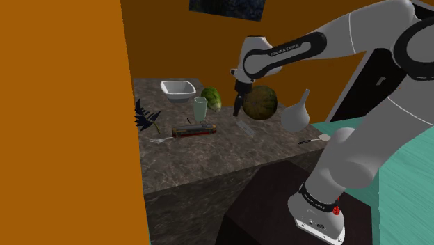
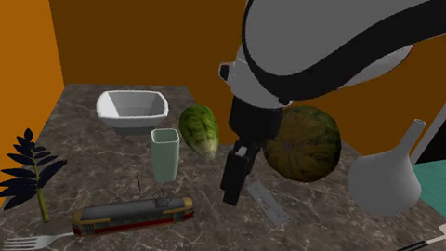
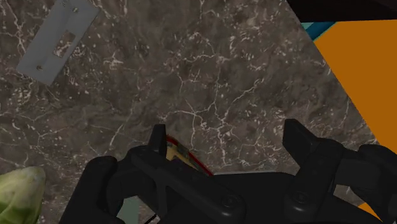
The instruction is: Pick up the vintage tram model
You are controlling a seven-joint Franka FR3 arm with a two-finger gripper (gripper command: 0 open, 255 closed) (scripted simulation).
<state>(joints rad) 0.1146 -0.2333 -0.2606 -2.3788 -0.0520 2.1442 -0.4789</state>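
The tram model [image 1: 193,130] is a long narrow car with a grey roof and red-and-yellow sides, lying on the dark marble tabletop [image 1: 229,149]. In the second exterior view the tram model [image 2: 131,216] lies near the front, beside a fork. My black gripper [image 2: 235,177] hangs above the table to the tram's right, close to it, in front of a round melon. In the wrist view the gripper [image 3: 229,137] is open, fingers [image 3: 157,141] wide apart, with one end of the tram [image 3: 181,153] peeking just past the hand.
A pale glass [image 2: 164,154], white bowl [image 2: 131,109], green cabbage, round dark melon [image 2: 305,144], grey flask [image 2: 387,177], flat grey plate [image 2: 266,199], spatula [image 2: 437,240], fork [image 2: 38,240] and dark leafy sprig [image 2: 30,171] share the table. Orange walls stand behind and at the left.
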